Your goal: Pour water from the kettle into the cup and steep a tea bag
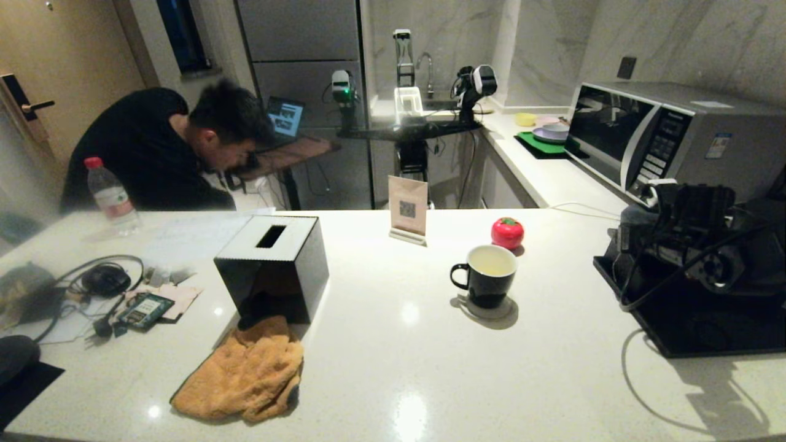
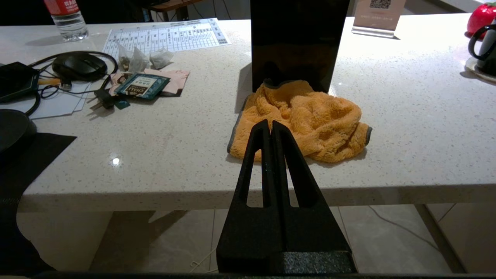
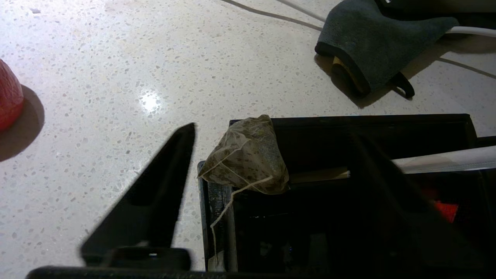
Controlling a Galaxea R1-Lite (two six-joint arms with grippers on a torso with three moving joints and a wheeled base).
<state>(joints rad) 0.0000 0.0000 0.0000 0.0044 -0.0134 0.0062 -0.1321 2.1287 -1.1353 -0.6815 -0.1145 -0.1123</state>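
Tea bag, greyish-tan pouch on the black tray's corner, sits between my right gripper's spread fingers; I should pinch its centre squarely. Left gripper is closed, idle.

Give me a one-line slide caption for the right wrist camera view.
Right gripper open astride the tea bag, which is perched on the black tray's corner on the speckled counter.

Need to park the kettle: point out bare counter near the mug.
Open counter lies between the cup and the orange cloth, and along the near edge. Crowded: the black tray on the right, and the cables and packets far left.
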